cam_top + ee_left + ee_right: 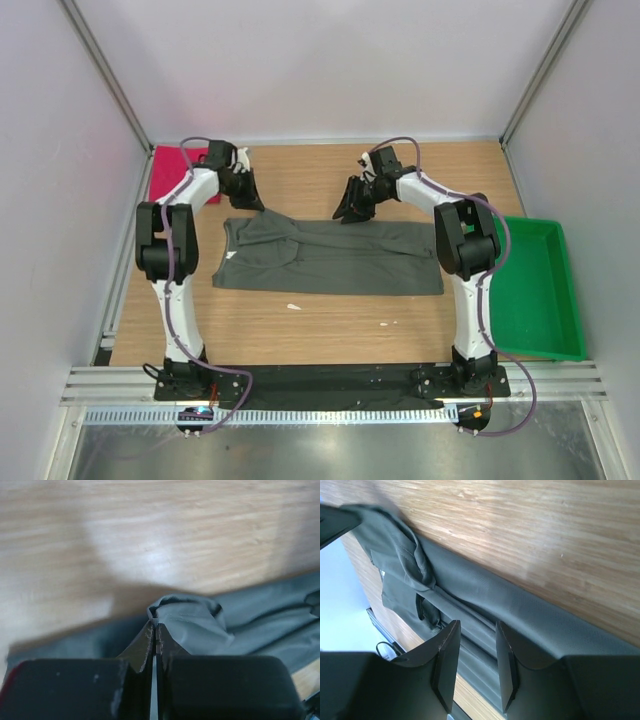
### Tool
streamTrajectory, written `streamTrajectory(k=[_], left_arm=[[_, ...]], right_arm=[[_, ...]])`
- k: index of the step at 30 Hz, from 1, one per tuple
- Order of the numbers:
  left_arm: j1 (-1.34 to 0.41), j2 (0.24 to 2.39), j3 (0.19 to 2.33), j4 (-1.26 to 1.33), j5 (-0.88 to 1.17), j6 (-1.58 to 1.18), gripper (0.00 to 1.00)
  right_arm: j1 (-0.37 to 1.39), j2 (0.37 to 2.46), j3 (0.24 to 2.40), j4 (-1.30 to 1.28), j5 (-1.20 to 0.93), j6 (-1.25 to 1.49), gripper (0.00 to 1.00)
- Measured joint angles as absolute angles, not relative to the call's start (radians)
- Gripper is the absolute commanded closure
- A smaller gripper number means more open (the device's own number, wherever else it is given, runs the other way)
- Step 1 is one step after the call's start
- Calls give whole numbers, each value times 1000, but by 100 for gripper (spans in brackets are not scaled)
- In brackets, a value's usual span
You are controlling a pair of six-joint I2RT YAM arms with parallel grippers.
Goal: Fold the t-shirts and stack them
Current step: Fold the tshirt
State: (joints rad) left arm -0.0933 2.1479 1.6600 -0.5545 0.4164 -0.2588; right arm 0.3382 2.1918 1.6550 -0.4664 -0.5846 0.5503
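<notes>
Your left arm stands up from its base at the near left. It bends at the elbow beside the shirt's left end and reaches to the far side, with the wrist tipped down. Your left gripper (pixel 154 630) sits at the far edge of the dark grey-olive t-shirt (pixel 330 257), near its left end. Its jaws are pressed together with no gap, pinching a small raised fold of that shirt's cloth.

Your right arm mirrors it from the near right. The elbow is up beside the shirt's right end and the forearm angles far and left. Your right gripper (pixel 347 213) points down at the shirt's far edge, close to the middle. Its jaws stand partly apart, astride the cloth at that edge, and grey fabric shows in the gap. You cannot tell from the wrist view whether the fingers (pixel 447 665) touch it.

The grey-olive shirt lies spread lengthwise across the middle of the table (pixel 330 330), with creases at its left end. The pinkish-red t-shirt (pixel 168 172) lies in the far left corner, behind your left arm. The green tray (pixel 535 290) sits at the right edge, apart from both shirts.
</notes>
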Motion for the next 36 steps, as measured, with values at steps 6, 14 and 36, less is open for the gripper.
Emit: streamTrajectory(k=[6, 14, 36], left_arm=[[-93, 1884, 1504, -580, 414, -280, 100], [-94, 1676, 1207, -559, 473, -342, 99], [-184, 1506, 1016, -436, 471, -376, 34]], right_arm=[[338, 2146, 1637, -494, -574, 549, 60], [338, 2092, 1578, -495, -570, 550, 60], [313, 1985, 1431, -576, -488, 437, 59]])
